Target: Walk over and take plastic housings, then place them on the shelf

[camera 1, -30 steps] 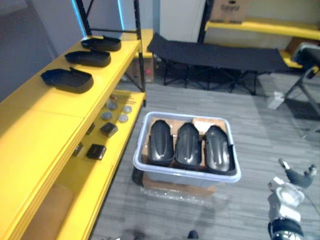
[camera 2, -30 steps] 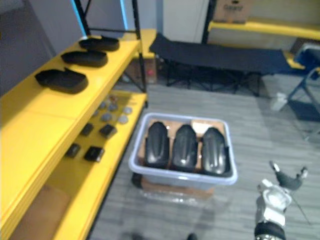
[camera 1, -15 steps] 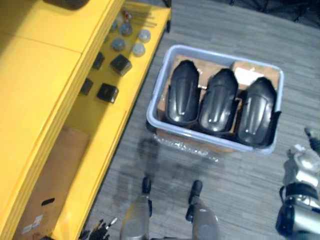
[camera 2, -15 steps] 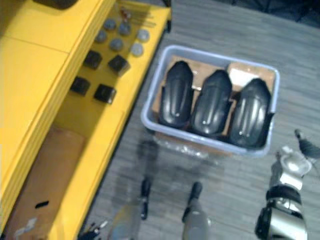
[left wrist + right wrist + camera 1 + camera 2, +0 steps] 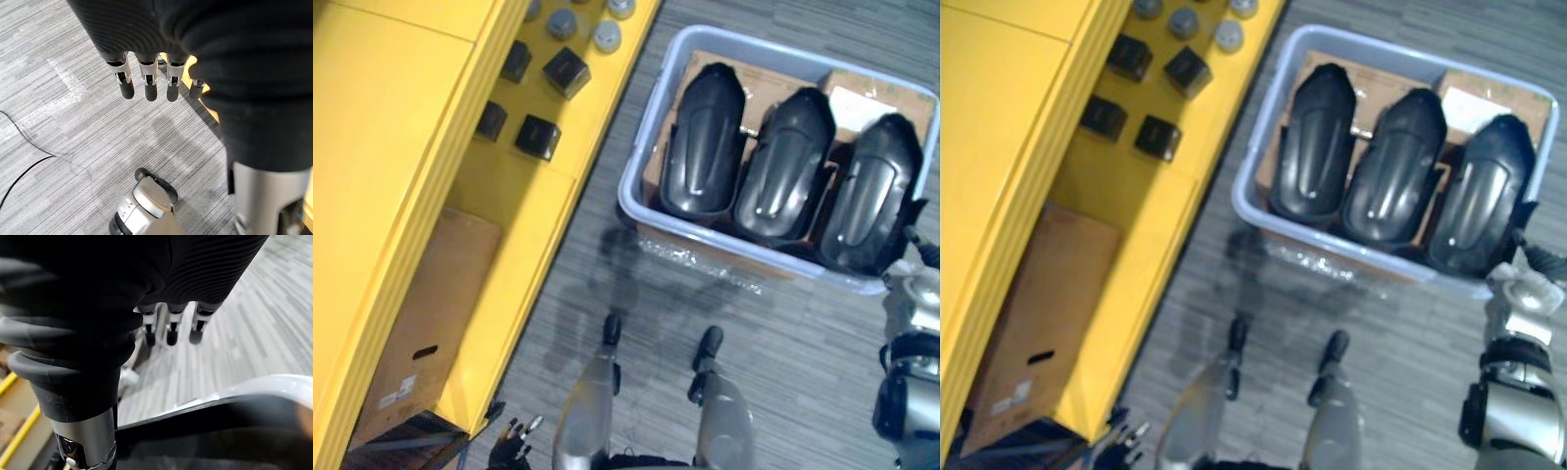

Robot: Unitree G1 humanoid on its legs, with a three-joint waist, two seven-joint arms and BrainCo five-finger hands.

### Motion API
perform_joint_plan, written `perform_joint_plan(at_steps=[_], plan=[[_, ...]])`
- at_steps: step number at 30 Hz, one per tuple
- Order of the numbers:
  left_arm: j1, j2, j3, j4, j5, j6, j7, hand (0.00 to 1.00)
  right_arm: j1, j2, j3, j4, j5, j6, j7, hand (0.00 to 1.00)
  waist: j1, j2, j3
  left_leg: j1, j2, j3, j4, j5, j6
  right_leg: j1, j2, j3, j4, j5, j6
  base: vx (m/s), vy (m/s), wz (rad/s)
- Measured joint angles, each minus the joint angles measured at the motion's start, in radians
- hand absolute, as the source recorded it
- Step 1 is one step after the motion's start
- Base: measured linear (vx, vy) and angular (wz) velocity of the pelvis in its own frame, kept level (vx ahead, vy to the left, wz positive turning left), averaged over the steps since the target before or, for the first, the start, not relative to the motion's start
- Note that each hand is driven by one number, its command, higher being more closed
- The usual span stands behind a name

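Note:
Three black plastic housings lie side by side in a pale blue bin (image 5: 638, 176) on the grey floor: a left one (image 5: 705, 142), a middle one (image 5: 783, 166) and a right one (image 5: 867, 191). My right hand (image 5: 1523, 289) hangs just outside the bin's near right corner, its fingers (image 5: 169, 330) straight and empty above the floor. In the right wrist view the bin's rim (image 5: 244, 387) and a dark housing (image 5: 220, 431) show close by. My left hand (image 5: 509, 452) hangs low by the shelf's foot, its fingers (image 5: 146, 88) straight and holding nothing.
A yellow shelf (image 5: 382, 147) runs along the left. Its lower board carries small black boxes (image 5: 538, 137), grey round parts (image 5: 607, 36) and a flat cardboard box (image 5: 426, 323). Brown cardboard lies under the housings in the bin.
The camera has tilted down and come closer: the bin now sits larger and higher in the picture. My right hand is nearer the bin's right corner.

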Motion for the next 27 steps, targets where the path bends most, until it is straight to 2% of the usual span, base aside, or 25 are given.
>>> perform_joint_plan(at_steps=[3, 10, 11, 22, 27], plan=[[-0.012, 0.000, 0.001, 0.000, -0.001, -0.003, -0.004, 0.00, -0.009, -0.038, 0.008, 0.005, 0.000, 0.025, 0.023, 0.00, 0.010, 0.003, 0.003, -0.010, -0.001, -0.004, 0.000, 0.003, 0.000, -0.018, -0.004, 0.001, 0.019, -0.006, 0.002, 0.00, -0.003, 0.01], [-0.043, 0.001, 0.004, -0.011, -0.001, -0.013, -0.006, 0.00, -0.048, -0.040, 0.031, 0.018, -0.002, 0.062, 0.038, 0.00, 0.018, -0.002, 0.008, -0.058, 0.001, -0.020, 0.008, 0.010, -0.005, -0.081, -0.011, -0.003, 0.082, -0.037, -0.004, 0.00, -0.016, 0.06], [-0.043, 0.001, 0.005, -0.018, -0.001, -0.014, -0.006, 0.00, -0.051, -0.040, 0.032, 0.018, -0.002, 0.068, 0.038, 1.00, 0.021, -0.004, 0.009, -0.061, 0.002, -0.019, 0.010, 0.010, -0.005, -0.086, -0.011, -0.003, 0.086, -0.039, -0.007, 0.01, -0.005, 0.03], [-0.066, 0.000, 0.043, -0.048, -0.031, -0.023, -0.006, 0.00, -0.064, -0.042, 0.064, 0.042, -0.075, 0.146, 0.080, 1.00, 0.036, -0.010, 0.012, -0.111, 0.002, -0.024, 0.045, 0.009, -0.008, -0.148, -0.026, -0.003, 0.167, -0.074, -0.009, -0.02, -0.007, 0.02], [-0.070, 0.000, 0.043, -0.083, -0.028, -0.029, -0.006, 0.00, -0.063, -0.043, 0.068, 0.048, -0.091, 0.159, 0.109, 1.00, 0.040, -0.010, 0.013, -0.113, 0.005, -0.030, 0.052, 0.008, -0.009, -0.148, -0.029, -0.008, 0.182, -0.084, -0.008, -0.01, -0.008, 0.04]])
